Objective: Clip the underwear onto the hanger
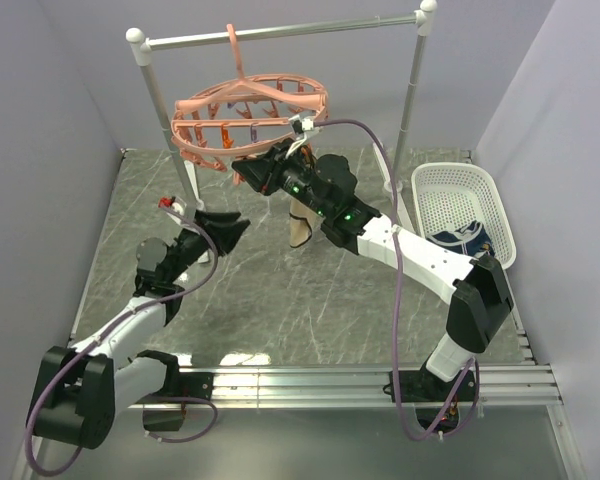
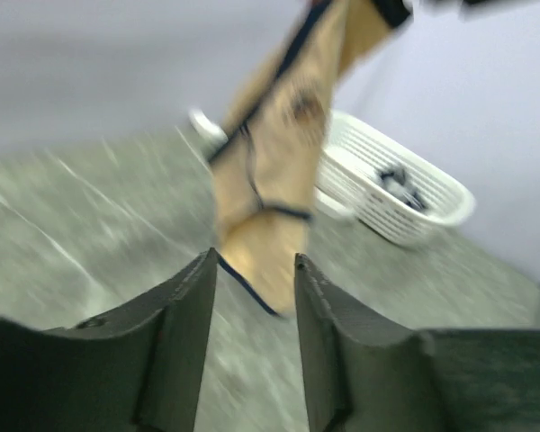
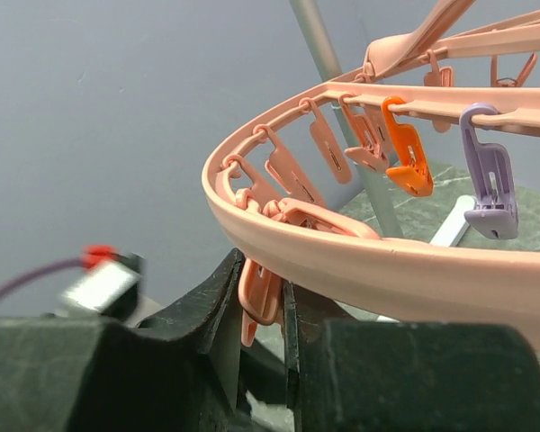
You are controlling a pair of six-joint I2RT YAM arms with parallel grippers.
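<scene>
1. Step in hand, as I read it: get the waistband into a clip. Right hand (image 3: 263,286) is pinched narrow on a pink clip (image 3: 259,304) under the near rim of the hanger (image 3: 369,270), probably squeezing it to open its mouth.
2. Left hand (image 2: 255,270) is part open and holds nothing. It is aimed at the underwear (image 2: 274,171), whose lower hem lines up with the gap. No contact as far as the blur lets me judge.
3. Underwear hangs clear above the worktop (image 1: 280,300), under the right forearm and just below the hanger's near edge. Cannot tell what holds its top edge; it runs out of the left wrist view.
4. Doing it well:
   - Left hand should grip high, near the waistband trim, not the low hem.
   - Feed a flat edge of fabric into the clip mouth while the right hand squeezes.
   - Release the right hand only once the trim sits fully between the clip halves.
   - The hanger only hooks over the rack (image 1: 280,35) bar, so I expect it to swing. Push gently.
5. Look of the underwear: small beige briefs with dark navy trim on the edges, hanging long, limp and folded on themselves.
6. Look of the hanger: salmon-pink ring with mostly pink clips, plus some orange and purple clips (image 3: 488,180).
</scene>
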